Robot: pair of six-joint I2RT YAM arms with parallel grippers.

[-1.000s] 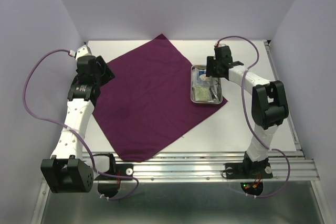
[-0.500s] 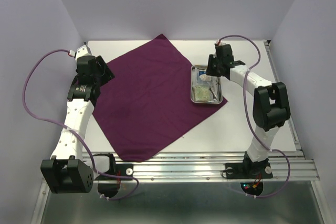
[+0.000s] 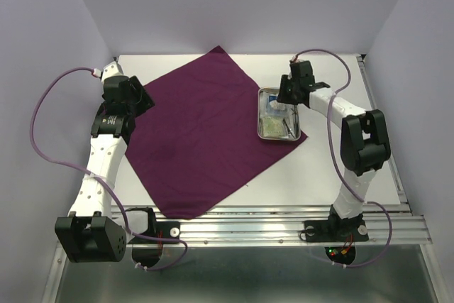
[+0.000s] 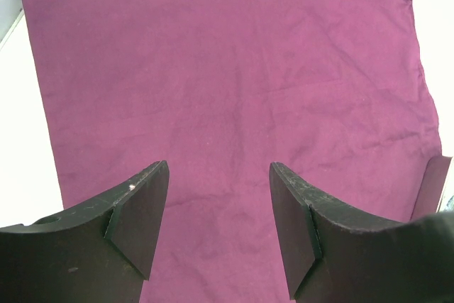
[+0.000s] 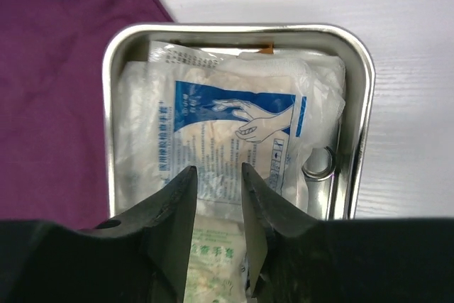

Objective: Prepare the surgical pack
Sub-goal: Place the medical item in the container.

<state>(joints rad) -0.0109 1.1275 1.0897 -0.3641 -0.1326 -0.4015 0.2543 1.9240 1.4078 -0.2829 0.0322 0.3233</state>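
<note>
We find the right claw (image 5: pixel 216 172) narrow over a crinkled, printed plastic packet (image 5: pixel 234 122) in the shiny, round-cornered steel tray (image 5: pixel 363 104) directly beneath; grip unconfirmed. The left claw (image 4: pixel 218 167) stands wide and empty above the flat purple cloth (image 4: pixel 227 69), apparently spread for wrapping.

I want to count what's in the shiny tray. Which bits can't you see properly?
Right wrist view: the glove packet covers whatever lies under it in the tray.
Right wrist view: the right gripper blocks the tray's near end; whether it pinches the packet is unclear.
Right wrist view: a metal piece shows only a rounded bit.
Top view: the tray's contents are too small to tell apart.
</note>
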